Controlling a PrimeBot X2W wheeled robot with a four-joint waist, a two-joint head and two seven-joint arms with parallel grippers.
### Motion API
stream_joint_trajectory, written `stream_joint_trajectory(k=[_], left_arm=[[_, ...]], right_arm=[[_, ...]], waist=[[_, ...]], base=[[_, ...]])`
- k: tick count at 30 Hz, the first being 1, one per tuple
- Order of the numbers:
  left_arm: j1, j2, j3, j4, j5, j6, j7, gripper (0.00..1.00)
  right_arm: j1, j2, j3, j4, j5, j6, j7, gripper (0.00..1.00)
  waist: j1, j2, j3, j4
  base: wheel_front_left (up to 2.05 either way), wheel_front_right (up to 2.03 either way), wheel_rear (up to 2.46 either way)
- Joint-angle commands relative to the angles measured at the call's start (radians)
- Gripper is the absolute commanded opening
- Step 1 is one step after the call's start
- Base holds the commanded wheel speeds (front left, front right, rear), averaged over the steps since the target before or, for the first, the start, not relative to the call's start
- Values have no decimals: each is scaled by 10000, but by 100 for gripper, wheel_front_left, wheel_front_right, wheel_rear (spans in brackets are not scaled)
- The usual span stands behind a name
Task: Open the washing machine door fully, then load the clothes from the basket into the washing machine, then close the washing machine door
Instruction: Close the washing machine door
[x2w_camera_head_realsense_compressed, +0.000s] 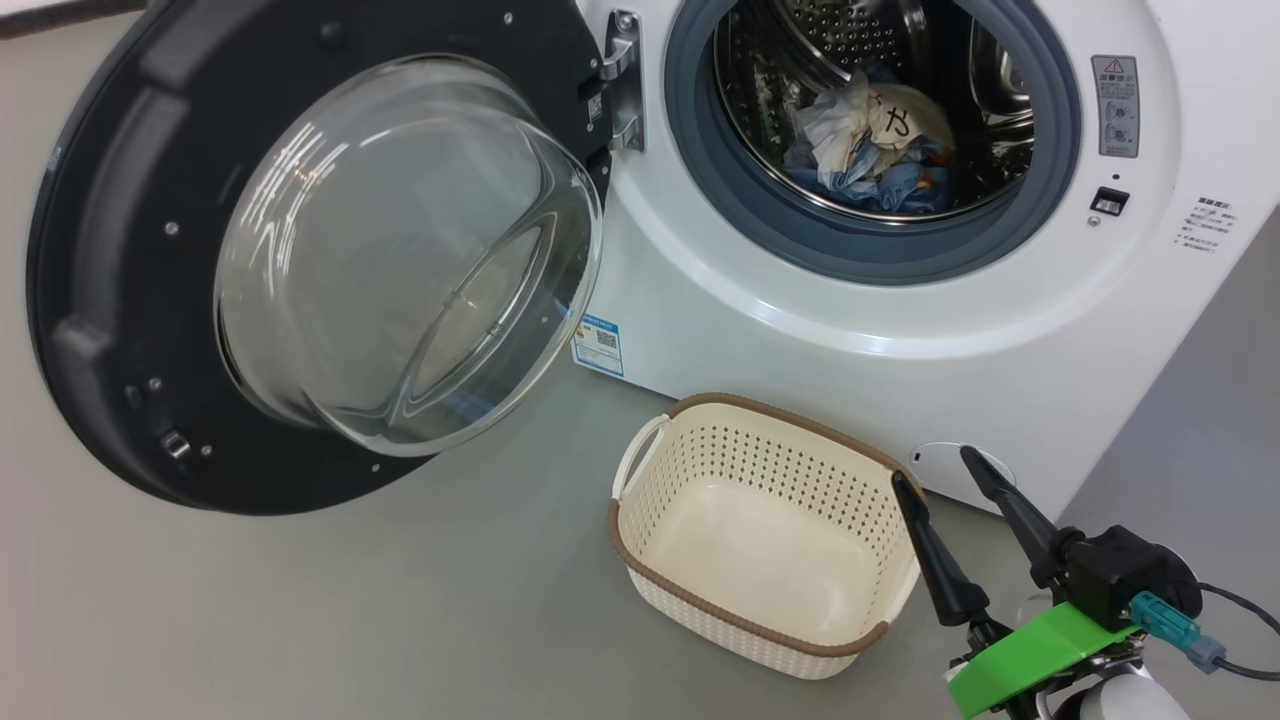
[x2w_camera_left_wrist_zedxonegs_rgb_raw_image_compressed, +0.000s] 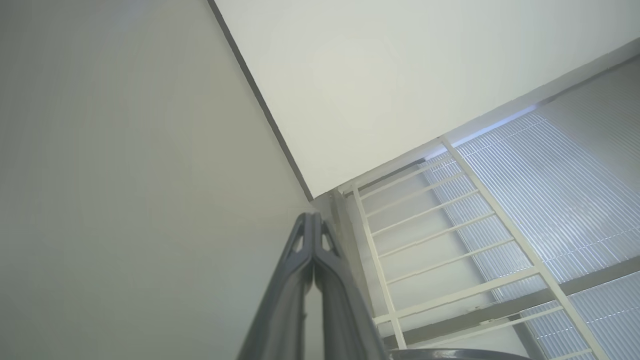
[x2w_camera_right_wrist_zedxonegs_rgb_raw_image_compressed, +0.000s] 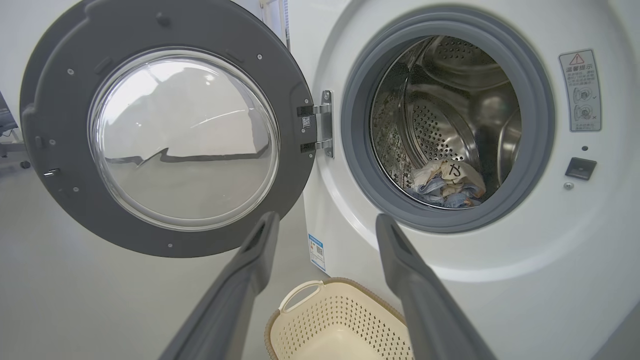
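Hanging wide open on its hinge (x2w_camera_head_realsense_compressed: 622, 80) at the left of the drum mouth, the washing machine door (x2w_camera_head_realsense_compressed: 110, 280) is showing its inner side, with the clear glass bowl (x2w_camera_head_realsense_compressed: 400, 250) bulging out toward the room. The washing machine (x2w_camera_head_realsense_compressed: 900, 320) is standing on the grey floor (x2w_camera_head_realsense_compressed: 300, 600). The clothes (x2w_camera_head_realsense_compressed: 875, 140) are lying in a heap at the bottom of the steel drum, inside the grey gasket (x2w_camera_head_realsense_compressed: 720, 200), white and cream pieces on top of blue ones. The basket (x2w_camera_head_realsense_compressed: 790, 412) is sitting on the floor just beside the machine's lower front edge, below the drum mouth, its pale bottom showing bare. The right gripper (x2w_camera_head_realsense_compressed: 934, 466) is hovering by the basket's right rim, its two dark fingers spread wide and pinching nothing, pointing toward the machine. The left gripper (x2w_camera_left_wrist_zedxonegs_rgb_raw_image_compressed: 313, 220) is pointing off at a white wall (x2w_camera_left_wrist_zedxonegs_rgb_raw_image_compressed: 375, 75) and a white railing (x2w_camera_left_wrist_zedxonegs_rgb_raw_image_compressed: 503, 225), its fingers pressed tight together with nothing between them.
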Motion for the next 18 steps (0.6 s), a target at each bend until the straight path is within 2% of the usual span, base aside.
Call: stream_joint_trajectory(k=[1, 8, 18], left_arm=[[-608, 713, 380, -22, -345, 116, 365, 0], [-1845, 1573, 736, 1330, -1191, 368, 1043, 0], [-3350, 2704, 958, 3040, -1884, 592, 1695, 0]], right_arm=[[-1, 13, 104, -309, -62, 16, -48, 100], [194, 9, -15, -383, -100, 16, -48, 100], [191, -91, 19, -422, -174, 16, -48, 100]], waist=[[0, 0, -51, -39], [0, 0, -99, -101], [0, 0, 207, -609]], base=[[0, 0, 0], [0, 0, 0], [0, 0, 0]])
